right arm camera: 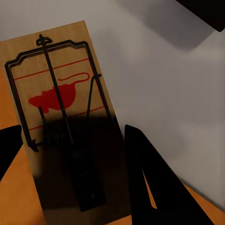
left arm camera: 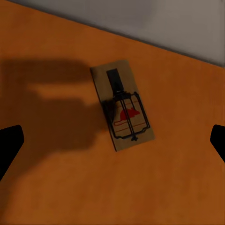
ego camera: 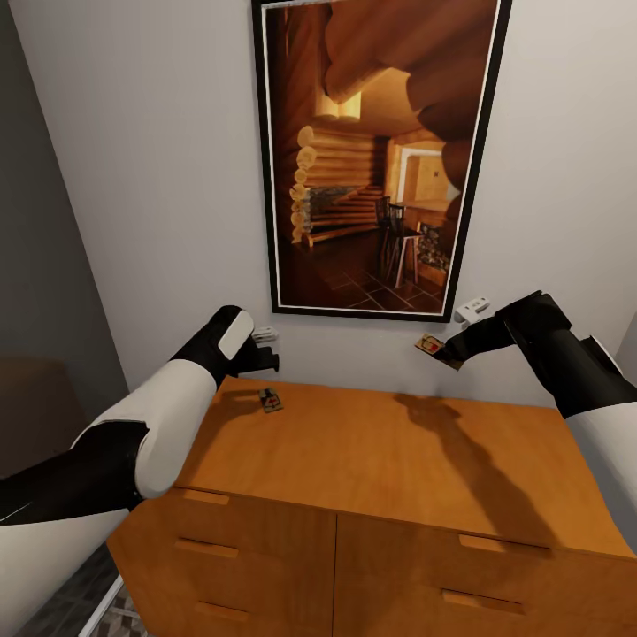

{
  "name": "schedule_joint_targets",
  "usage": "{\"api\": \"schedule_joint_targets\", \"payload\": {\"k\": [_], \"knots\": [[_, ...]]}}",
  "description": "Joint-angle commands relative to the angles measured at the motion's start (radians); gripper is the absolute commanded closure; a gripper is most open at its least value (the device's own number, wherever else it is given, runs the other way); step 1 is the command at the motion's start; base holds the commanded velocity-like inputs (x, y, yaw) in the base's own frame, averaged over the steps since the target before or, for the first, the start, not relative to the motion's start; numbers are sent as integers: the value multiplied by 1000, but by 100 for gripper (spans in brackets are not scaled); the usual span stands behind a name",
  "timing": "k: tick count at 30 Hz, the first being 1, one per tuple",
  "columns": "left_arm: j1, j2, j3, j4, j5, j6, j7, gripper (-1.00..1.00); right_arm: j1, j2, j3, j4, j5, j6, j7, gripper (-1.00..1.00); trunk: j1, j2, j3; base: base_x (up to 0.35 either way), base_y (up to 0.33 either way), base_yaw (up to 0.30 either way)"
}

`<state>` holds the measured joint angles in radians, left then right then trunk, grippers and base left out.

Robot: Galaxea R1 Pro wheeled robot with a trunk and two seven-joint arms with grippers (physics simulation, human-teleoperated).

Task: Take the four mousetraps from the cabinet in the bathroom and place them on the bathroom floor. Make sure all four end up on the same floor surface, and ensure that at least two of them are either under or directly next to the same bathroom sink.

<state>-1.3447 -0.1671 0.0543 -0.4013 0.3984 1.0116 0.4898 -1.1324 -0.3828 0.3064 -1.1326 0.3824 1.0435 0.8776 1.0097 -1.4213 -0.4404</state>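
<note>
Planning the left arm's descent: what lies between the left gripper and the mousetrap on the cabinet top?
Nothing: in the left wrist view the mousetrap lies between the open fingertips on bare cabinet top.

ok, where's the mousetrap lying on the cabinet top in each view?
Head: loose mousetrap at the back-left of the cabinet top, near the wall.
Left wrist: centre of the picture, between open jaws.
Right wrist: a different one, the held mousetrap, clamped in the right jaws.
Shared landmark: orange cabinet top meeting the grey wall.
</note>
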Motion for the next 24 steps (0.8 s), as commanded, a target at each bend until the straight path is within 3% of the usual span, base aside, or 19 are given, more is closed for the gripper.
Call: {"api": "schedule_joint_targets", "payload": {"k": [1,6,16,24], "knots": [[-1,-1,6,-1,6,2,9,-100,-1,-1,2,-1,8,4,8,100,0,-1,-1,0,0,0],[-1,-1,5,-2,5,2,9,-100,-1,-2,2,-1,8,4,8,100,0,-1,-1,0,0,0],[-1,-2,4,-2,5,2,8,-100,-1,-2,1,-1,8,4,8,100,38,-71,-33,0,0,0],[-1,-7,4,-2,5,2,7,-100,-1,-3,0,-1,34,4,3,100,42,-78,-36,0,0,0]]}}
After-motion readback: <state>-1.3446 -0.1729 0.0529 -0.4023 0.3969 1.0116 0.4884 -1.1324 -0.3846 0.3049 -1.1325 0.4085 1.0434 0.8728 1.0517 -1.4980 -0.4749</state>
